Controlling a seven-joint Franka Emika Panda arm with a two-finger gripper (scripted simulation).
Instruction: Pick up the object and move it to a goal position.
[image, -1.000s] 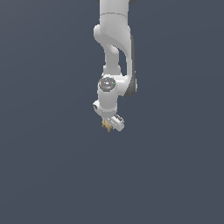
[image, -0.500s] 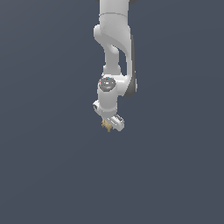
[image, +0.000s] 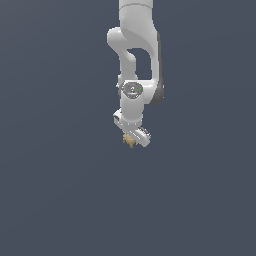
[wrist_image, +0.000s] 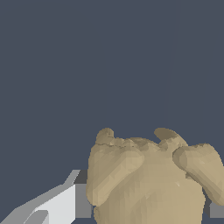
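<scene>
One white arm (image: 134, 60), one pincer (image: 134, 140), one tan lumpy object (wrist_image: 148, 179).

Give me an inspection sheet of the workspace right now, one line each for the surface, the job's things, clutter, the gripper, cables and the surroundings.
Surface: plain dark grey-blue all over; no edge or table rim can be made out.
Job's things: the tan lumpy object with small knobs sits at the tip of the arm; in the wrist view it fills the lower part of the picture.
Clutter: nothing seen.
Gripper: the white gripper points down and is shut on the object; a grey finger lies against the object's side.
Cables: nothing seen.
Surroundings: only the white arm coming down from the top of the exterior view; no goal marker seen.
</scene>
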